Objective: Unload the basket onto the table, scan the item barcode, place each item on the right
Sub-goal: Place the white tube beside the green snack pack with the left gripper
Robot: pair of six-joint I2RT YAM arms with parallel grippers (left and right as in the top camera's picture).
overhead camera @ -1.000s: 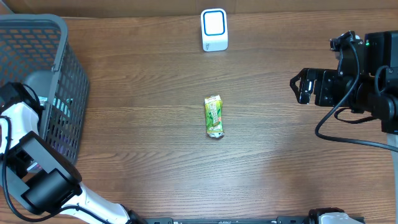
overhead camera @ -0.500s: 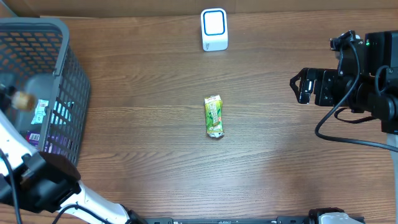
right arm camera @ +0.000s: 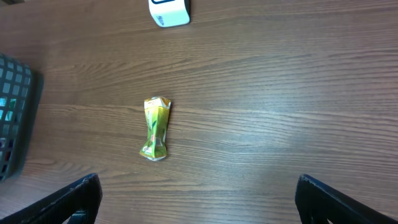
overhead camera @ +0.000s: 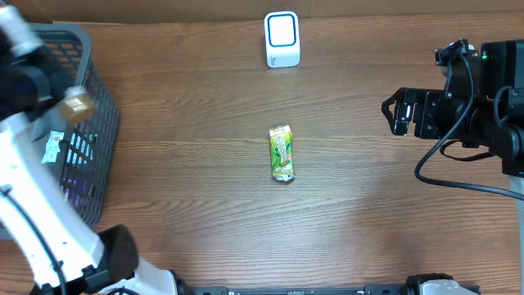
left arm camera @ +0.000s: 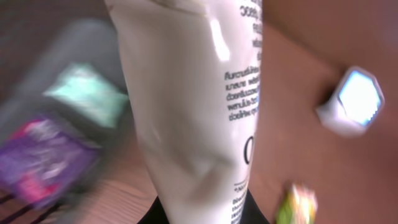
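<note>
Overhead: the white tube (overhead camera: 76, 103) hangs above the basket (overhead camera: 65, 33), far left of the scanner (overhead camera: 282, 38). If swung across quickly, it may slip or arrive barcode-side away. The left claw (overhead camera: 33, 82) is clamped shut on it. The right claw (overhead camera: 394, 115), right of the scanner, gapes empty.

Left wrist: print shows on the tube, but no barcode.

Right wrist: a green packet (right arm camera: 155, 129) lies on the surface (right arm camera: 280, 93) before the scanner.

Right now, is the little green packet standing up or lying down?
Lying down. The green packet lies flat on the table, long side against the wood, nothing propping it.
</note>
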